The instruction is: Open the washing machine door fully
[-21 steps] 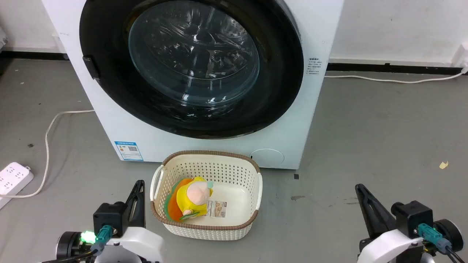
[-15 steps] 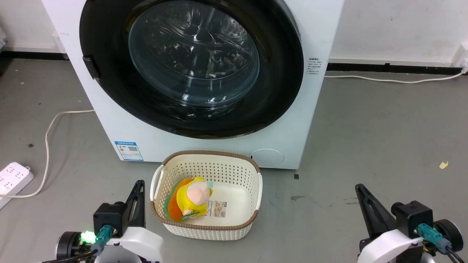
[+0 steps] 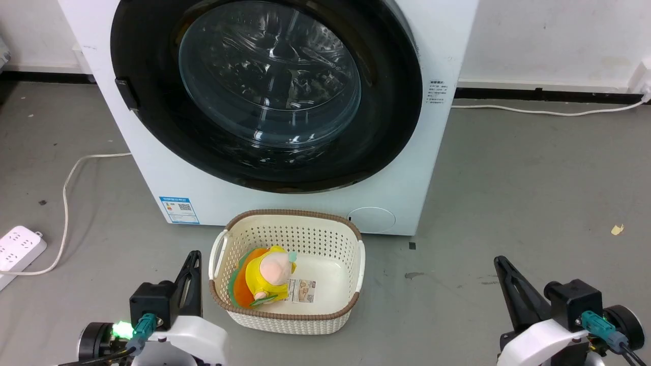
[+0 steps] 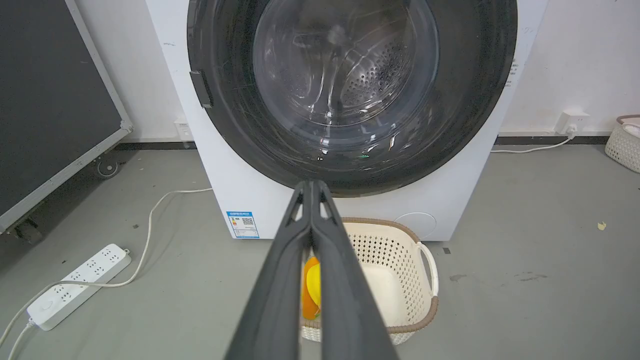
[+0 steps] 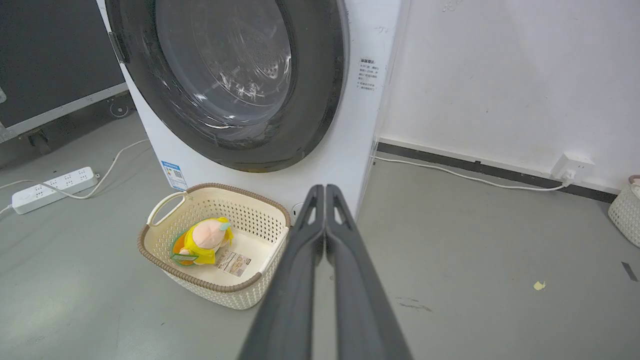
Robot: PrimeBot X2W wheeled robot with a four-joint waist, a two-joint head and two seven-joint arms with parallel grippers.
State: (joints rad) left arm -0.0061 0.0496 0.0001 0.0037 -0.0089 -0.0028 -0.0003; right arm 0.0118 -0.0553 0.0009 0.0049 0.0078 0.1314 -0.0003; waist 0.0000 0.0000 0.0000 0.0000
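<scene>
Washing machine door [image 3: 269, 86] is shut, sitting flush in the front of the washing machine [image 3: 285, 208], upper centre of the head view, top cut off by the frame. It has a glossy black rim and a clear glass centre, with the steel drum [image 4: 370, 80] visible through it. There is a small dark tab [image 3: 127, 94] on the rim's left edge, probably the handle. The hinge is then likely on the right, but I can't see it.

Risks:
- The rim is slick and the tab is small. Fingers that miss the tab would likely slide off the gloss and the door stays latched.
- A pull that stops short leaves the door ajar, not fully open.
- Cream basket [image 3: 290, 223] with a yellow-orange plush toy [image 3: 267, 277] stands on the floor [image 3: 508, 178] just in front of the machine, right under the door. A low reach could shove or tip it.
- Power strip [image 3: 18, 249] and its cable [image 3: 66, 203] lie on the floor at far left, so the base rolling that way could snag them.

Left gripper [image 3: 194, 256] is at lower left, just beside the basket's left wall. Its fingers are pressed together and hold nothing. The door is well above and ahead of it, and the tab is up and slightly left of its tips. Right gripper [image 3: 501, 262] is at lower right, also closed and empty, well apart from the basket. The door is up and to its left. Neither touches the door, and the left one looks better placed for the tab.
</scene>
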